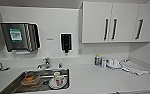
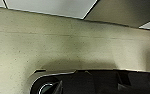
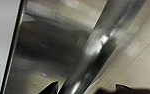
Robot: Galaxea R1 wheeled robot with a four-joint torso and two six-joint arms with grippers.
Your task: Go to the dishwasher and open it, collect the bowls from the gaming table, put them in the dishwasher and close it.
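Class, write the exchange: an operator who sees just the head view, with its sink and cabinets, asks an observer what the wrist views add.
Operator: What faces the right wrist?
Observer: A shiny bar handle, close up, running across a steel panel.
Operator: And the left wrist?
Observer: Speckled beige floor, meeting white panels at its far edge.

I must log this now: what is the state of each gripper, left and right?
Left gripper: cannot be told; its wrist view faces pale speckled floor.
Right gripper: cannot be told; a steel bar handle on a stainless front is close.
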